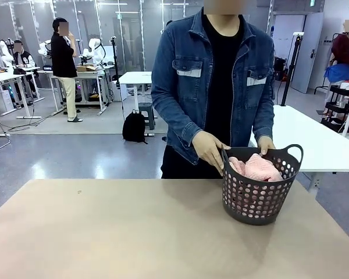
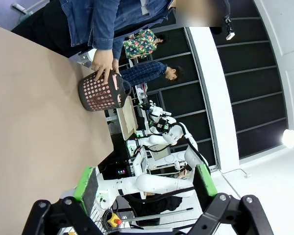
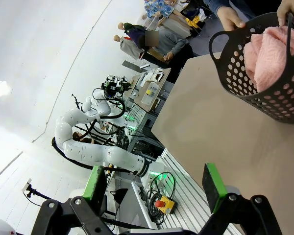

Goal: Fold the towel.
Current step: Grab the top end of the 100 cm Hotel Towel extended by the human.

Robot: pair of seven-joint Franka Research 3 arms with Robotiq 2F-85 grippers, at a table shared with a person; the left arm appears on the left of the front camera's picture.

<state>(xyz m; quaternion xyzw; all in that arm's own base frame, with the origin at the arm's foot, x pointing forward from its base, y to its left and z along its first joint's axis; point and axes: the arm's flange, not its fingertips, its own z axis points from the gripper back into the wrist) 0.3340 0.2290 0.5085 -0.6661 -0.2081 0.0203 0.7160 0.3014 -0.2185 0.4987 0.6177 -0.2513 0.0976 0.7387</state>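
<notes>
- Pale pink terry towel (image 1: 256, 167) bunched in dark perforated basket (image 1: 257, 203), tan desk's (image 1: 104, 232) far right.
- Person's hands (image 1: 209, 148) hold its rim.
- Left pincer (image 2: 146, 182), right pincer (image 3: 153, 180): released.

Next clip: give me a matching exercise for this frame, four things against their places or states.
1 towel
2 basket
3 left gripper
4 person's hands

A open, empty
B standing on the table
C bunched up in the basket
D on the basket's rim

Pairs: 1-C, 2-B, 3-A, 4-D
</notes>
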